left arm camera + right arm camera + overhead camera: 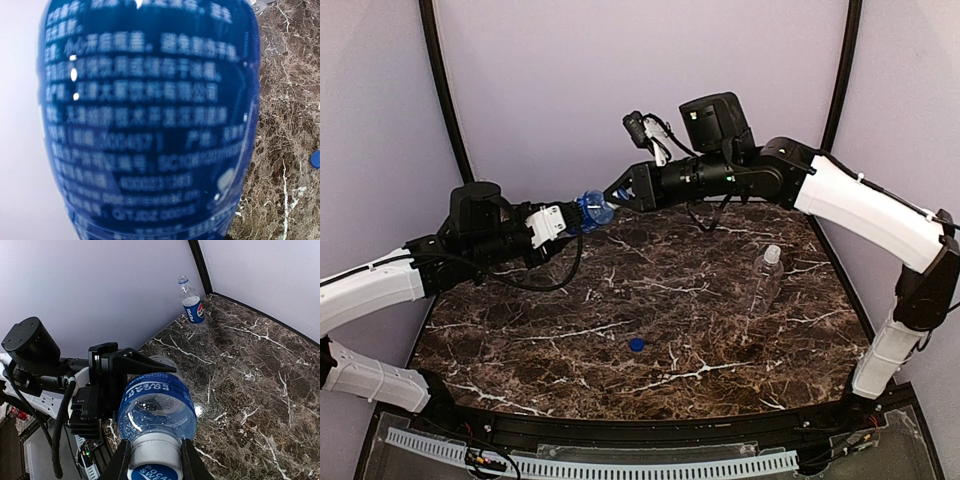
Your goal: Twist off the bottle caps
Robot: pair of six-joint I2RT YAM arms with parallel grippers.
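**Both grippers on one bottle, above the table**

Found the right gripper closed on the printed white cap of the Pocari Sweat bottle. Saw its fingers pressed against the two sides of that cap, with no gap visible. Found the left gripper clamped on the other end of the same bottle, around the body. Saw the bottle held about level in the air, over the back-left part of the marble table, cap end toward the right arm.

Noted only from the top external camera: a plain bottle standing upright on the right side of the table, with a plain white cap on it, well apart from both grippers. Noted there also a loose blue cap lying on the marble near the front middle.

Got from the left wrist camera almost nothing except the blurred blue label with white print, very close. Could not see the left fingers there. Saw the blue cap again at the right edge.

Noted only from the right wrist camera: a Pepsi bottle upright in the far corner of the table, beside the walls. Could not tell whether a cap sat on it. Saw there also the black fingers of the left gripper lying against the far end of the held bottle.
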